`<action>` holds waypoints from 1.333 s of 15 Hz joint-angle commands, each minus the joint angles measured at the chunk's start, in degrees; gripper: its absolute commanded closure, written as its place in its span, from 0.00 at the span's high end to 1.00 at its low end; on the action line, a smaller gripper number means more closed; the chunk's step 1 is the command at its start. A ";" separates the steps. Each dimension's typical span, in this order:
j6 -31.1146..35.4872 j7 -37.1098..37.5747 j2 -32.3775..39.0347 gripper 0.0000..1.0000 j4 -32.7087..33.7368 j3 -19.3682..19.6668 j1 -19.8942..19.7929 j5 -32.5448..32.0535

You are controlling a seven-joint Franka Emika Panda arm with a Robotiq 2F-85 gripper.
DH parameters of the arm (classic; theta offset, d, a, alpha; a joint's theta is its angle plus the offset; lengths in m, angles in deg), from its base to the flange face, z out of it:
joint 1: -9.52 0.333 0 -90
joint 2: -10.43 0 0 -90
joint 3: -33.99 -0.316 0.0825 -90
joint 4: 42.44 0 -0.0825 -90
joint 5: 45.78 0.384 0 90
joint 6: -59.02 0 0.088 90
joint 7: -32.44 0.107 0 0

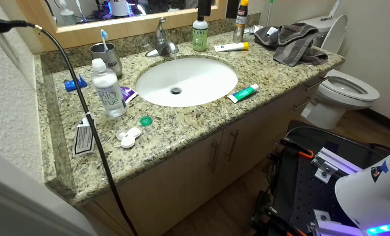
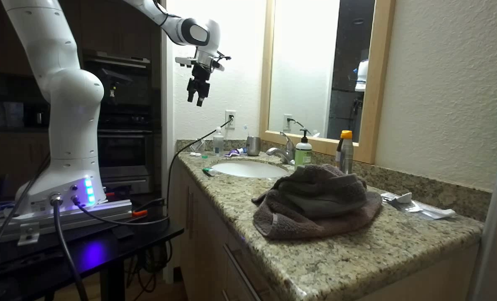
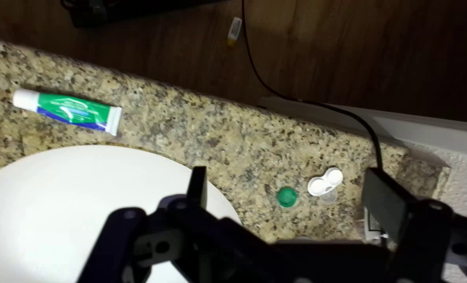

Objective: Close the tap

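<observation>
The silvery tap (image 1: 163,44) stands behind the white oval basin (image 1: 211,77), with its lever upright. A thin stream of water falls from its spout into the basin. The tap (image 2: 285,151) also shows in an exterior view, beside the soap bottle. My gripper (image 2: 194,100) is open and empty, pointing down high above the counter. Its two black fingertips (image 1: 218,13) show at the top edge of an exterior view. In the wrist view the fingers (image 3: 288,179) are wide apart over the basin's edge and the counter; the tap is out of view there.
A green soap bottle (image 1: 199,36) stands right of the tap. A metal cup (image 1: 108,59) with a toothbrush and a clear bottle (image 1: 109,90) stand left. A black cord (image 1: 83,98) crosses the counter's end. A mirror (image 2: 307,62) rises behind. A towel (image 2: 315,205) lies bunched.
</observation>
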 commanded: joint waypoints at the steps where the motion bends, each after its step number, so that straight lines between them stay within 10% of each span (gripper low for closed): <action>1: -4.61 4.56 11.44 1.00 10.81 1.33 -3.75 -3.69; 6: -1.41 9.55 13.14 1.00 12.56 0.79 -4.11 -5.13; 12: -2.10 -3.50 21.45 1.00 20.29 1.76 -5.11 -12.75; 20: 8.33 5.09 26.98 1.00 26.09 2.23 -6.37 -12.25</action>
